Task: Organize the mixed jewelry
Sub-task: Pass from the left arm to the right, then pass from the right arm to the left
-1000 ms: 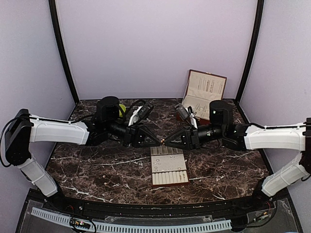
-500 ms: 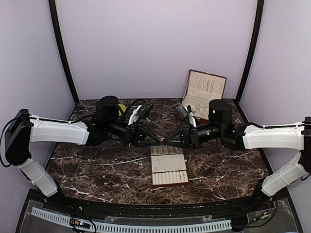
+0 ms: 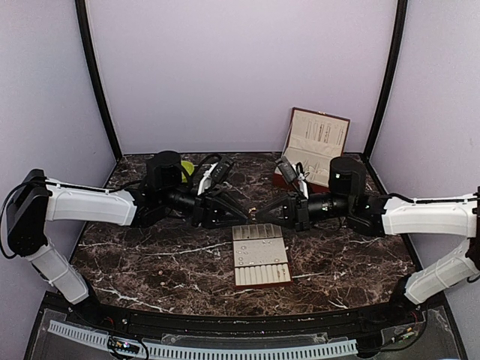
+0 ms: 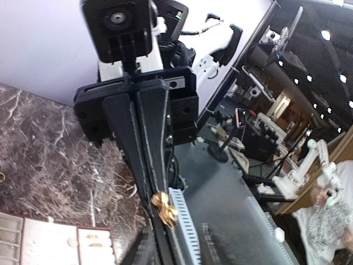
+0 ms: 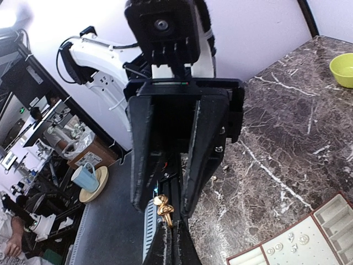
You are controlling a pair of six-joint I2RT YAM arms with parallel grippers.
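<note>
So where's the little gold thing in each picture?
Top external: gold piece, mid-picture, just above the tray.
Left wrist: gold piece, low centre.
Right wrist: gold piece, low centre.
Shared landmark: the tray, centre in top external, bottom left in left wrist, bottom right in right wrist.

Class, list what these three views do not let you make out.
- Top view: the lime-green bowl, mostly hidden behind the left arm; contents unseen.
- Top view: pieces in the beige tray, too small to identify.
- Wrist views: the gold piece pinched by the right gripper, blurred; its type is unclear.
</note>
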